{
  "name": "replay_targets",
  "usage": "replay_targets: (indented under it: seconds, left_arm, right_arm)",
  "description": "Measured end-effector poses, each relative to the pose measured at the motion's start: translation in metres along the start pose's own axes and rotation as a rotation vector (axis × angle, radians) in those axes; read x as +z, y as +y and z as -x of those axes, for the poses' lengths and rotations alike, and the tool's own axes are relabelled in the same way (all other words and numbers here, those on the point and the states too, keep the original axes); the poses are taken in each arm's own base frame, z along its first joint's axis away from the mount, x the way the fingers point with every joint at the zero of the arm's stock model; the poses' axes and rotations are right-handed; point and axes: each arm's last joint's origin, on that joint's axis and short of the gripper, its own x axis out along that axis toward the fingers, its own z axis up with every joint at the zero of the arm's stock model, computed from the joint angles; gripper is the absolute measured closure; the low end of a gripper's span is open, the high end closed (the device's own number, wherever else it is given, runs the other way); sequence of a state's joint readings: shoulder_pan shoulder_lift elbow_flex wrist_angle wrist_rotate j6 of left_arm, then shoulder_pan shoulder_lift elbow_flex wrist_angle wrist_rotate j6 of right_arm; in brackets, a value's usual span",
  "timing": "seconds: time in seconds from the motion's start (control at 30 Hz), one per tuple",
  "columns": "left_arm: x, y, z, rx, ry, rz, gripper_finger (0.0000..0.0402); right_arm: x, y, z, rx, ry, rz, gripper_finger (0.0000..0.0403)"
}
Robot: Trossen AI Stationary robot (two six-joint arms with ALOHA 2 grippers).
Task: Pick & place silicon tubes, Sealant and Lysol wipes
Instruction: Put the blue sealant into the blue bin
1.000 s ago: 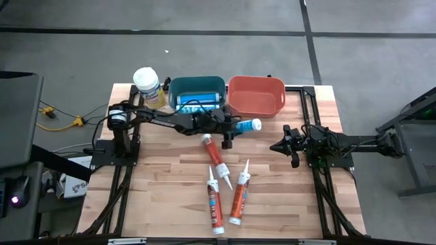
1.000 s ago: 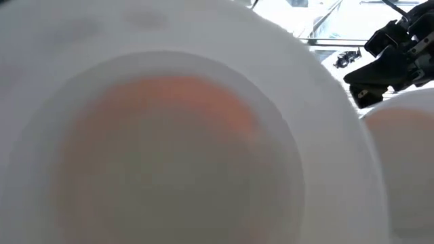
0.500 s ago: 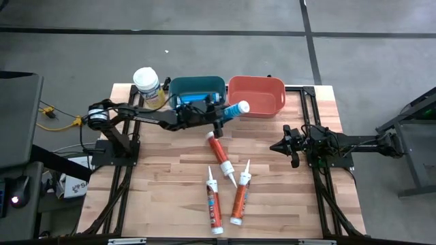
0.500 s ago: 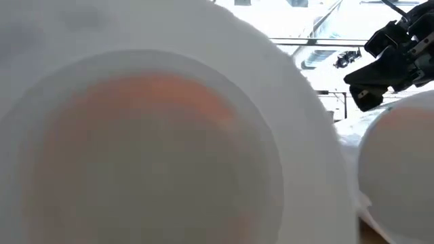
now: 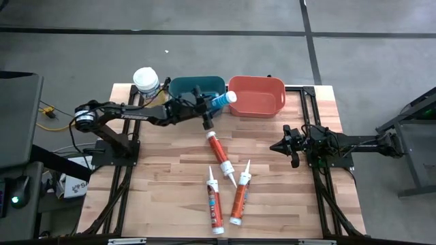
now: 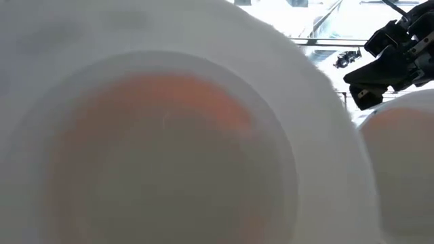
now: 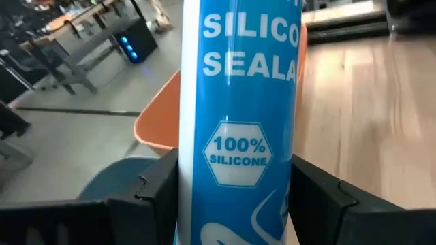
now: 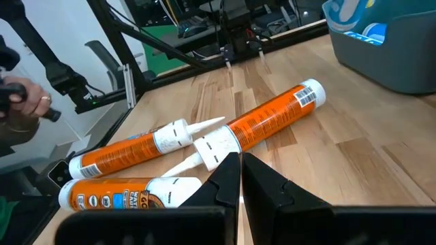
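My left gripper (image 5: 206, 111) is shut on a blue silicone sealant tube (image 5: 222, 101), held in the air over the adjoining rims of the teal bin (image 5: 182, 84) and the red bin (image 5: 257, 95). Three orange tubes (image 5: 219, 152) (image 5: 214, 203) (image 5: 239, 194) lie flat on the table's middle and near part. The Lysol wipes canister (image 5: 145, 80) stands upright at the far left, beside the teal bin. My right gripper (image 5: 279, 145) is shut and empty at the table's right, above the wood; its wrist view shows the orange tubes (image 8: 266, 122) ahead. My left gripper pinches the blue tube's round body (image 7: 238, 156) between its two fingers (image 7: 160, 197), one on each side, lying across the tube. The tube is lifted clear, and its white end (image 5: 232, 97) points toward the red bin.
Blue items lie in the teal bin (image 8: 381, 54). The low view is almost filled by blurred white and orange tube ends (image 6: 163, 149) close to the lens. A person's hand (image 8: 17, 95) shows beyond the table. Bare wood lies along the table's left and near right.
My left gripper has carried the blue tube toward the table's far edge and to the left, from the wood in front of the bins to above their rims. The tube has stayed in the hold and turned a little. The farthest orange tube has shifted a little to the right; the other two have stayed put.
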State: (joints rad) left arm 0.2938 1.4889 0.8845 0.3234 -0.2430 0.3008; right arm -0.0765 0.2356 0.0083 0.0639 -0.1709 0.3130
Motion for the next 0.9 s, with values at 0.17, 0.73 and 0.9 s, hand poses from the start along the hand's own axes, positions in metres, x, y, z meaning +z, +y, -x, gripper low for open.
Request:
replay_targets:
  seconds: [0.17, 0.73, 0.9]
  left_arm:
    - [-0.004, 0.02, 0.004, 0.048, 0.069, -0.062, 0.0206]
    - [-0.039, 0.059, 0.006, 0.114, 0.406, -0.256, 0.0206]
    - [-0.034, 0.067, 0.008, 0.136, 0.476, -0.301, 0.0206]
  right_arm:
    - [0.0, 0.0, 0.0, 0.0, 0.0, 0.0, 0.0391]
    - [0.0, 0.0, 0.0, 0.0, 0.0, 0.0, 0.0391]
    - [0.0, 0.0, 0.0, 0.0, 0.001, 0.0, 0.0391]
